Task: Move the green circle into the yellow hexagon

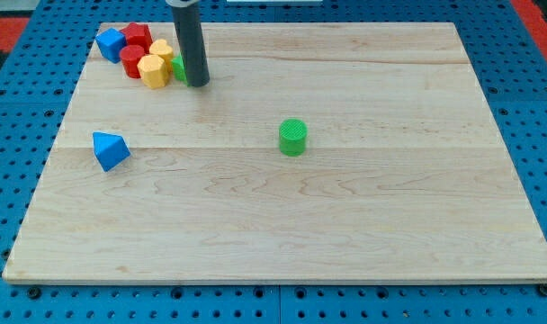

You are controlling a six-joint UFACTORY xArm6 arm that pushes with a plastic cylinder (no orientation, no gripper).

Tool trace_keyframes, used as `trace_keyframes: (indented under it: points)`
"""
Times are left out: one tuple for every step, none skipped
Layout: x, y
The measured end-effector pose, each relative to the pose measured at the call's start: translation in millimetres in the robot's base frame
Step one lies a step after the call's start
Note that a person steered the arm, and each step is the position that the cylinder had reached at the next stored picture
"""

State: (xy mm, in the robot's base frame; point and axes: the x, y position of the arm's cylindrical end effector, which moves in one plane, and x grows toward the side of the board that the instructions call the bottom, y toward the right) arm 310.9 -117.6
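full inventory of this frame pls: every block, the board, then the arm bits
green circle: 1, green, alone near board centre
yellow hexagon: 1, yellow, in the cluster at the view's top left
second yellow block: 1, yellow, just behind the hexagon
red blocks: 2, red, same cluster
blue block: 1, blue, cluster's left end
green block: 1, green, mostly hidden behind the rod
blue triangular block: 1, blue, alone at the view's left
board: 1, light wood, on blue pegboard
my tip: 1, dark rod, beside the cluster's right edge

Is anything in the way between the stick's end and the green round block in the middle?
No. In the camera view, only bare wood lies between my tip and the green circle.
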Motion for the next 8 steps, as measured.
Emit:
trace_keyframes:
  points:
    - [6, 53]
    - [40, 182]
    - [117, 223]
    - [130, 164]
    - [105, 70]
    - [66, -4]
    - [74, -32]
    - [87, -60]
